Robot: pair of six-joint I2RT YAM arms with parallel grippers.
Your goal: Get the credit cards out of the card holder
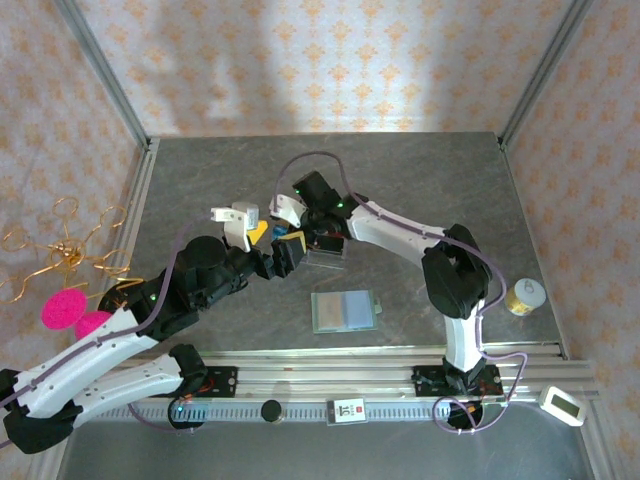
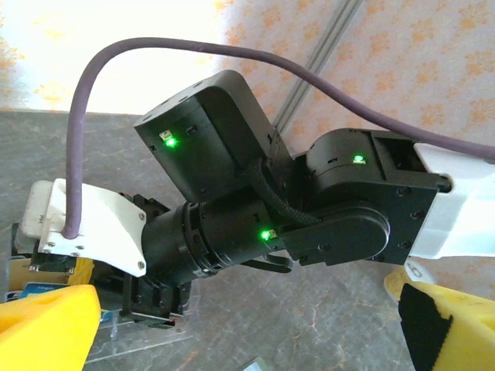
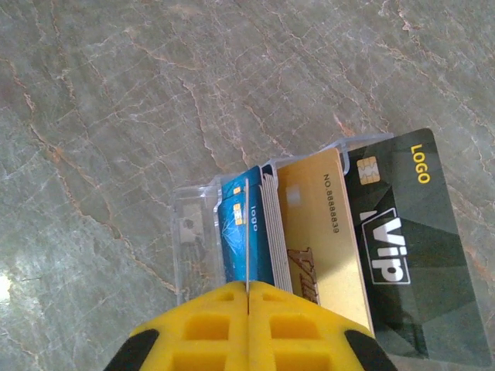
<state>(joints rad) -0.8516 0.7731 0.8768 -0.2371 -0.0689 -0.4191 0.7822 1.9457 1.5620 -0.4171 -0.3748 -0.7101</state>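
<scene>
Right pincer (image 3: pixel 247 295): yellow fingers pressed together, clamped on a thin pale card (image 3: pixel 246 224) seen edge-on, standing in the clear plastic tray (image 3: pixel 184 224). The tray also holds blue cards (image 3: pixel 261 232), a gold card (image 3: pixel 319 228) and a black VIP card (image 3: pixel 406 259) that sticks out at its 3 o'clock side. From above, the right pincer hangs over the tray mid-table.

Left pincer (image 1: pixel 283 252): yellow fingers (image 2: pixel 46 328) wide apart, nothing between them, just at 9 o'clock of the tray. Its wrist camera looks straight at the right arm's black wrist, so the two arms are crowded there.

Pale green rectangular card holder with a bluish clear pocket (image 1: pixel 345 310): unfolded, flat, at 5 o'clock of the tray, near it but apart, touching neither pincer.

Edges and room:
- The silver aluminium rail (image 1: pixel 380 362) runs along the near edge, just at 6 o'clock of the card holder.
- The grey marbled table (image 1: pixel 440 180) is bare from 12 o'clock of the tray to the far edge, and also toward 10 o'clock.
- A bare strip lies at 3 o'clock of the card holder, up to the right arm's upright elbow.

In the way: the right forearm crosses above the table from 3 o'clock, and the left arm comes in from 8 o'clock.

Periphery:
- small yellow round tub with a white top (image 1: pixel 523 297) at the 3 o'clock edge
- white boxy device (image 1: pixel 562 405) at 5 o'clock
- pink discs (image 1: pixel 65 308) and gold wire loops (image 1: pixel 55 250) beyond the 9 o'clock edge
</scene>
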